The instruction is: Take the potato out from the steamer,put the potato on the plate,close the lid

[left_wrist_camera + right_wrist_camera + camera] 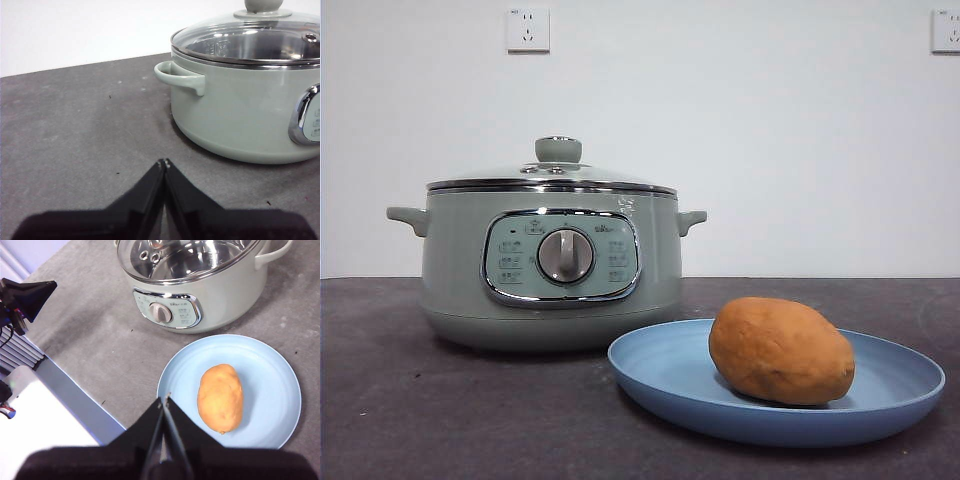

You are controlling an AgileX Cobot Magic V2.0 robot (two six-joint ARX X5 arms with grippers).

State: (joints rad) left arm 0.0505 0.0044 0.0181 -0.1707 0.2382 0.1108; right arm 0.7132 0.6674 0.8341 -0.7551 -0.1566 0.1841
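The orange-brown potato (781, 350) lies on the light-blue plate (665, 375) at the front right; both also show in the right wrist view, potato (220, 397) on plate (270, 375). The sage-green steamer (550, 265) stands left of the plate with its glass lid (557, 172) seated on the rim. In the left wrist view the steamer (240, 110) and the lid (250, 40) show too. My left gripper (163, 162) is shut and empty above the table, beside the steamer's side handle. My right gripper (164, 400) is shut and empty, high above the plate's edge.
The dark grey table (420, 400) carries everything. In the right wrist view the table's edge (75, 395) runs beside white equipment, and a black part (25, 297) sits past it. Two wall sockets (528, 30) are on the white wall behind.
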